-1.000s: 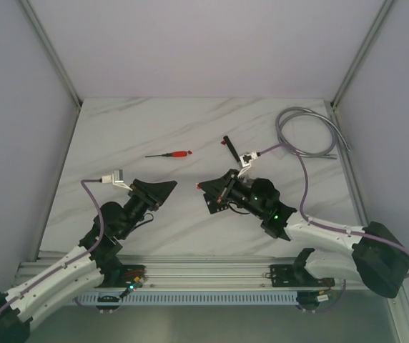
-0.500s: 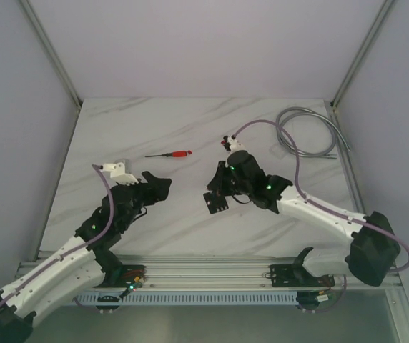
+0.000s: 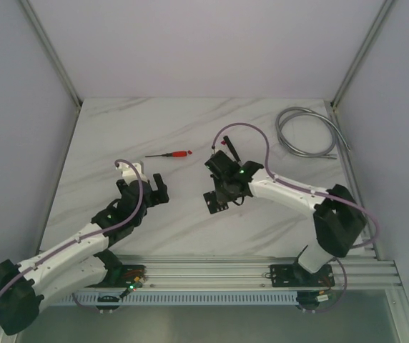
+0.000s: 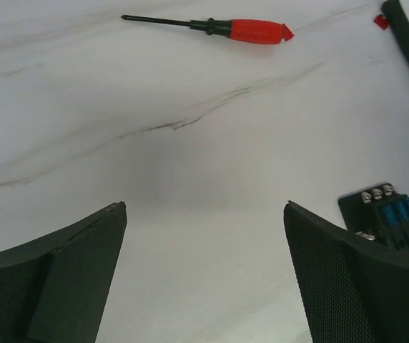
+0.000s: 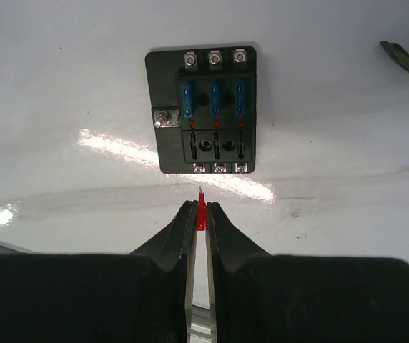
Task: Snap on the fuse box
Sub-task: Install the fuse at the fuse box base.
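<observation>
On the marble desk (image 3: pixel 190 121), my left claw (image 4: pixel 204 236) hangs wide open and empty while my right claw (image 5: pixel 201 206), nearly closed, pinches a tiny red fuse (image 5: pixel 201 216) just short of the fuse box (image 5: pixel 203 111), which lies flat. Three blue fuses (image 5: pixel 214 93) sit seated; the other row looks empty, so the snapping-in seems about half done.
</observation>
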{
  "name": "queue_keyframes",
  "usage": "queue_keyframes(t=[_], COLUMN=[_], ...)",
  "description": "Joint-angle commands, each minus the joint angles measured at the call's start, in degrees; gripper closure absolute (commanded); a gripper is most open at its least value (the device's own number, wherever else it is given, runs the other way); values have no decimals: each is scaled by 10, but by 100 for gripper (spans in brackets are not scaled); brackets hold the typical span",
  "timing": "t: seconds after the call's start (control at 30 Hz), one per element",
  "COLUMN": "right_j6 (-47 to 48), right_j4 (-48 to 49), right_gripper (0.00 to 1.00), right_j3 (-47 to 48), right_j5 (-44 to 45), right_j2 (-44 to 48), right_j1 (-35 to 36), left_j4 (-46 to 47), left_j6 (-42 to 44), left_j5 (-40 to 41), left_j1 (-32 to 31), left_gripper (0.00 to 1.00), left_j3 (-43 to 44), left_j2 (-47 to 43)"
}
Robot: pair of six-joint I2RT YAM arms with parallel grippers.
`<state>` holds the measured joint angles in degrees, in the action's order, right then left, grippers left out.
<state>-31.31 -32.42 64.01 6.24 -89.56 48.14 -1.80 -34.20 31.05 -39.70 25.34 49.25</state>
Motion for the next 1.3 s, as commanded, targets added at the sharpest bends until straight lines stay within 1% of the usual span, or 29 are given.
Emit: queue_keyframes(t=[0.0, 0.17, 0.4, 0.93, 1.27], right_j6=[15, 20, 28, 45, 50], right_j4=[-62, -85, -107, -109, -107], right_gripper=[100, 100, 100, 100, 100], right_j3=[54, 93, 132, 171, 172], right_j5=[46, 72, 95, 106, 108], right_j2=[-53, -103, -145, -183, -193], right_j1=[20, 37, 46, 50, 50], left_j4=[-8, -17, -23, -26, -25], left_j6=[22, 13, 8, 6, 5], left_j5=[47, 64, 68, 66, 63], left_j1=[6, 12, 15, 17, 17], left_gripper=[0, 0, 0, 0, 0], left_j3=[-4, -6, -7, -6, -6], left_j2=[3, 3, 1, 1, 3])
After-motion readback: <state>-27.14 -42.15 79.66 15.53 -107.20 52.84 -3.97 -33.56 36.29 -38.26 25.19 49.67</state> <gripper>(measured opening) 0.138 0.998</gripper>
